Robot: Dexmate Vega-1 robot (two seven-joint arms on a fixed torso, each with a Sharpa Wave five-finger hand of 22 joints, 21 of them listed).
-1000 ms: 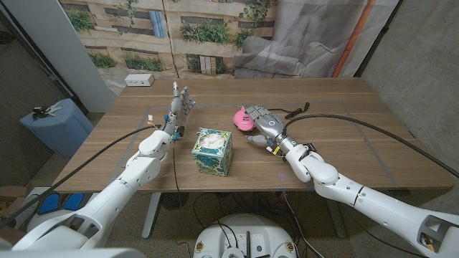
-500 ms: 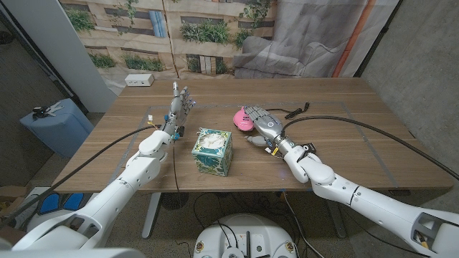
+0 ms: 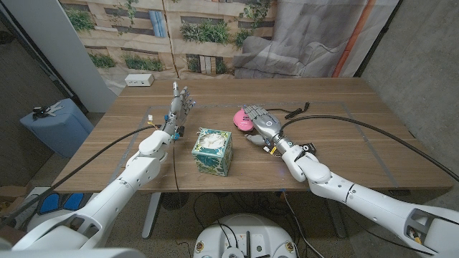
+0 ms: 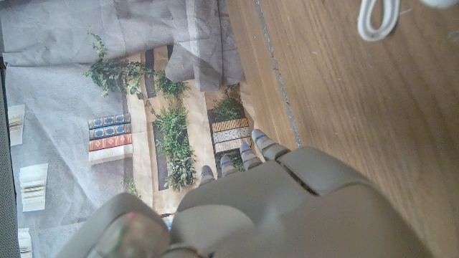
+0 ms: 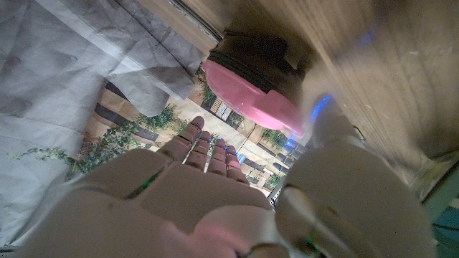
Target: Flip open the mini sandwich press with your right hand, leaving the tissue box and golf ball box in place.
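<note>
A: Where's the sandwich press (image 3: pixel 242 119)?
B: Pink, lid down, just beyond the tissue box (image 3: pixel 213 151) toward the table's (image 3: pixel 344 143) far side.
A: And the right hand (image 3: pixel 261 120)?
B: Fingers spread, holding nothing, right beside the press; whether it touches, I can't tell.
A: The left hand (image 3: pixel 181 104)?
B: On the other side of the tissue box, upright, fingers apart, holding nothing.

no legible text, labels or numbers anywhere
</note>
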